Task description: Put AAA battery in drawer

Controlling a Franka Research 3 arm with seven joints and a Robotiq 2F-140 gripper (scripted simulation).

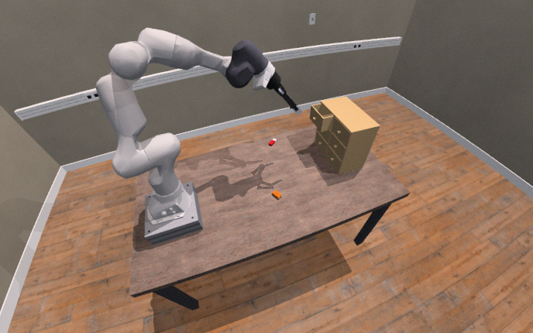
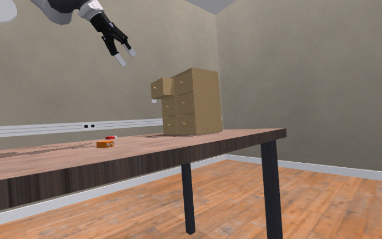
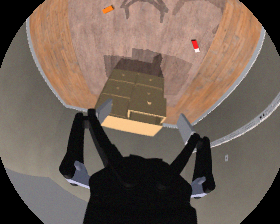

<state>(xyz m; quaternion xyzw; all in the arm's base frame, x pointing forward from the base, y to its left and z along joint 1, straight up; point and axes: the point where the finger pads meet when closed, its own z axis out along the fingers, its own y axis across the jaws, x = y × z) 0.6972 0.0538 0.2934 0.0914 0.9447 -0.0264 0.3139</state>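
A small red and white cylinder (image 1: 272,142), which looks like the AAA battery, lies on the table left of the chest; it also shows in the exterior view (image 2: 110,137) and the wrist view (image 3: 196,44). The tan chest (image 1: 345,132) stands upright at the table's far right end. Its top left drawer (image 1: 321,115) (image 2: 161,88) is pulled part way out; the other drawers are shut. My gripper (image 1: 295,108) (image 2: 125,58) is open and empty. It hangs in the air above and in front of the open drawer, tilted down towards it (image 3: 144,112).
An orange block with two round terminals (image 1: 276,194) (image 2: 105,144) lies nearer the table's middle. The robot's base (image 1: 172,214) stands at the table's left end. The chest sits close to the table's far right edge.
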